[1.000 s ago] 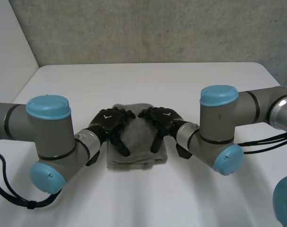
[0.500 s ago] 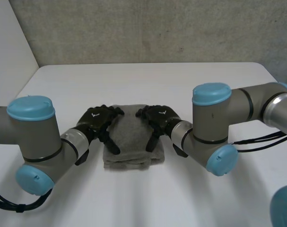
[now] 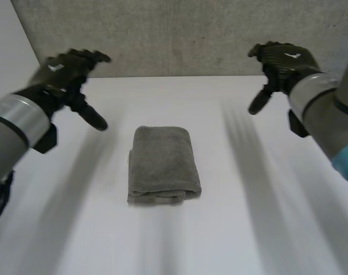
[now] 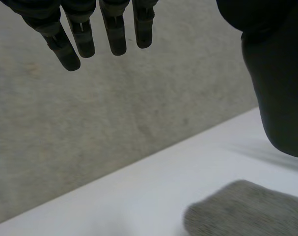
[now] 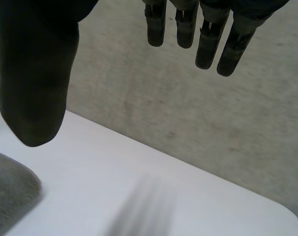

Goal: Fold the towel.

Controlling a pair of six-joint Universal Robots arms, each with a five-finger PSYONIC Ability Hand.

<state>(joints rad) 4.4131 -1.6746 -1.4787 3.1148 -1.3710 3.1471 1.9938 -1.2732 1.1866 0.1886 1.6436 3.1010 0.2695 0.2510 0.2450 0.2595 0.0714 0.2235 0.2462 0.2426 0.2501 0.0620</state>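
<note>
At the middle of the white table (image 3: pixel 248 229): the towel (image 3: pixel 163 165), grey, folded into a thick oblong, with stacked edges at the near end and a rounded fold at the far end. Touched by nothing.

Well to the left and high off the table, the left hand (image 3: pixel 70 74), fingers straight and spread from the thumb, holding nothing. Same reading in its wrist view, with fingers (image 4: pixel 114 29) apart and a corner of the towel (image 4: pixel 247 211) down beyond the palm. Well to the right and likewise high, the right hand (image 3: pixel 282 60), splayed and empty, fingers (image 5: pixel 207 34) straight in its own view.

Judged as the closing step, with folding seemingly done and hands clear. Hard to tell from here whether the near layers sit quite flush. If not, next calls for lowering one flat hand onto the near edge to square and press it; otherwise only for staying away from the stack.
</note>
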